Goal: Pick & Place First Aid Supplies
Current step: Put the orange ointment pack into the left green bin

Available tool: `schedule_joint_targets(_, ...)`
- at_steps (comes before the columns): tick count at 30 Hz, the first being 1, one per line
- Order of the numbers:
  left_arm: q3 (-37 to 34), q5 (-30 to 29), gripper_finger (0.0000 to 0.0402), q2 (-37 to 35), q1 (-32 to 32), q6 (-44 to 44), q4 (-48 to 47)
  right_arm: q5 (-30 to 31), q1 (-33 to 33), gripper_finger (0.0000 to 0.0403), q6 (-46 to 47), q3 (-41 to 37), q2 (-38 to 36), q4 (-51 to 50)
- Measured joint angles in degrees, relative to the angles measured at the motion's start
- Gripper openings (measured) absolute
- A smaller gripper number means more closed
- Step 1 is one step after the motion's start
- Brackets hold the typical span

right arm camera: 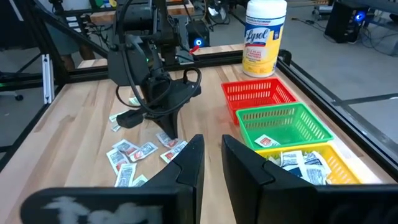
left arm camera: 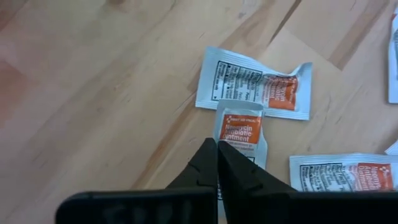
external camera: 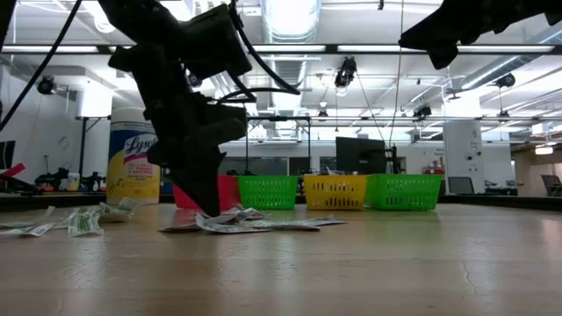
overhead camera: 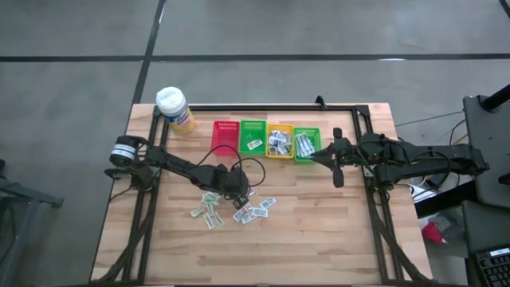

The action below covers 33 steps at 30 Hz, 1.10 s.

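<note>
The left claw (left arm camera: 217, 149) is down on the table (overhead camera: 319, 231), fingers pressed together on a small ointment packet (left arm camera: 241, 134), with more packets (overhead camera: 209, 214) scattered around it. The right claw (right arm camera: 212, 152) hangs slightly apart beside the baskets (overhead camera: 307, 143).

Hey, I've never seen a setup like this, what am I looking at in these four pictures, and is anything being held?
Two dark robot arms work at a wooden table. One picture looks straight down, one looks level across the tabletop, and two come from cameras on the arms' wrists. Small paper packets lie loose on the wood; more sit in the green basket, the yellow basket and another green one. The red basket looks empty. The left gripper is down among the loose packets, shut on a packet. The right gripper hovers nearly shut by the baskets.
</note>
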Motion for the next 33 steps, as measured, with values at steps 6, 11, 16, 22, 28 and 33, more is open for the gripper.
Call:
schedule_joint_targets(6, -0.02, 0.42, 0.0001, -0.66, -0.01, -0.18, 1.43, 0.02, 0.0, 0.0052, 0.0, 0.0, 0.0, -0.04)
schedule_joint_targets(11, -0.19, 1.89, 0.0, -2.95, -0.02, 0.08, 0.15, 0.02, 0.0, 0.0052, -0.02, 0.0, 0.0, -0.08)
schedule_joint_targets(16, -0.28, 2.43, 0.0, -4.24, -0.11, 0.13, -0.95, 0.05, -0.02, 0.0052, 0.0, -0.41, 0.0, -0.08)
schedule_joint_targets(22, -0.28, 1.83, 0.0, -4.33, -0.04, 0.13, -1.02, 0.07, -0.02, 0.0052, 0.04, -0.57, 0.0, -0.07)
schedule_joint_targets(28, -0.28, 0.96, 0.0, -4.35, -0.07, 0.24, -0.52, 0.07, -0.02, 0.0052, 0.05, -0.57, 0.0, -0.05)
schedule_joint_targets(33, -0.28, 0.97, 0.0, -4.86, -0.04, 1.86, 1.37, 0.09, -0.02, 0.0052, 0.04, -0.59, 0.0, -0.04)
